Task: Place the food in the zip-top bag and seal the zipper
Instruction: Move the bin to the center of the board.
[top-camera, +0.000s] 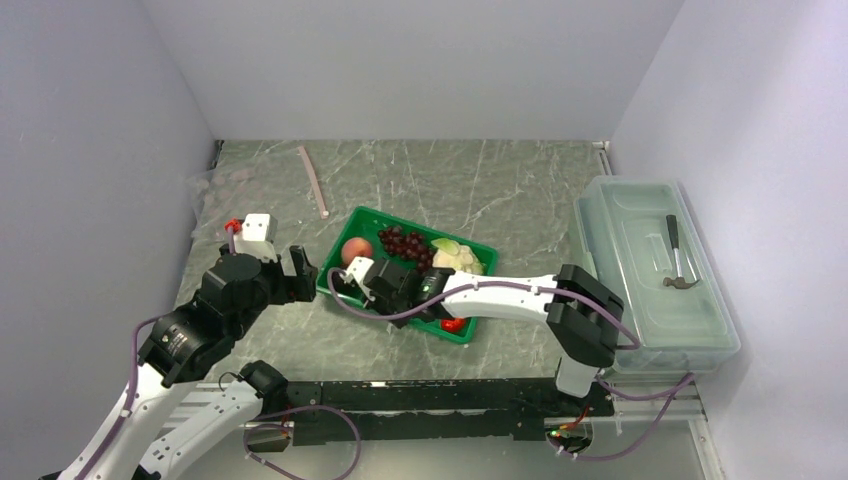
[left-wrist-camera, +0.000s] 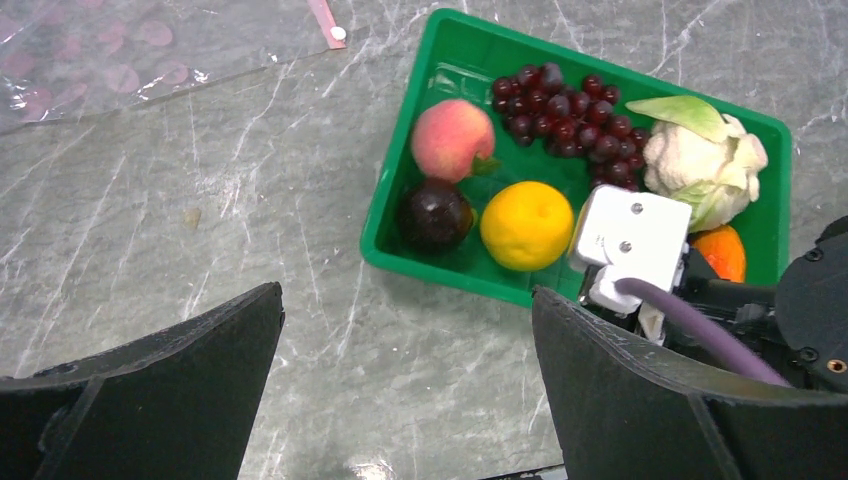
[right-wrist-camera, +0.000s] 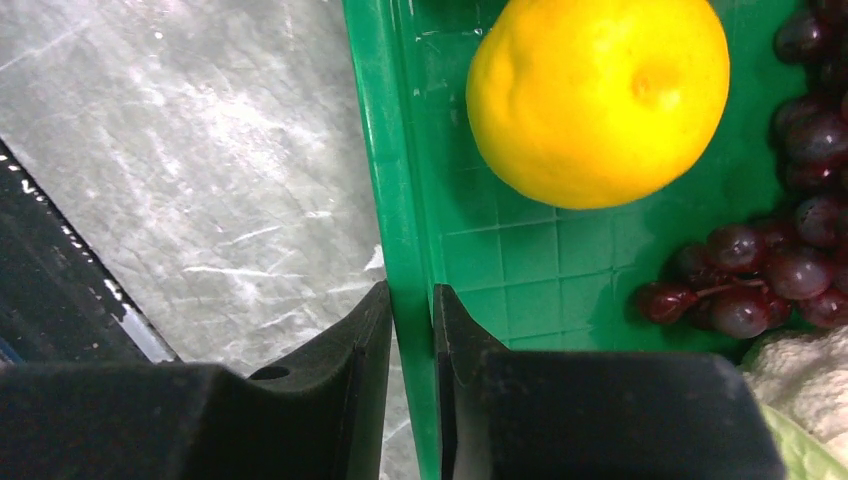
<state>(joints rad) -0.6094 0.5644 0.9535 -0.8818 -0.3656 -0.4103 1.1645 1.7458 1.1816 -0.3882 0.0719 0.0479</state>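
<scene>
The food lies in a green tray (top-camera: 366, 215): dark red grapes (left-wrist-camera: 560, 110), a pale cauliflower (left-wrist-camera: 700, 155), a yellow lemon (right-wrist-camera: 600, 95), a pink-red fruit (left-wrist-camera: 452, 138), a dark round fruit (left-wrist-camera: 435, 213) and a red-orange piece (left-wrist-camera: 722, 250). My right gripper (right-wrist-camera: 412, 295) is shut on the tray's near-left rim (right-wrist-camera: 385, 150), one finger inside and one outside. My left gripper (left-wrist-camera: 405, 300) hangs open over bare table just left of the tray. The clear zip-top bag (top-camera: 225, 190) lies flat at the back left, its pink zipper (top-camera: 313, 180) on the side toward the tray.
A large clear lidded box (top-camera: 650, 270) with a grey hammer (top-camera: 678, 262) on its lid stands along the right wall. Walls close in the table at left, back and right. The arms' base rail (top-camera: 430, 400) runs along the near edge.
</scene>
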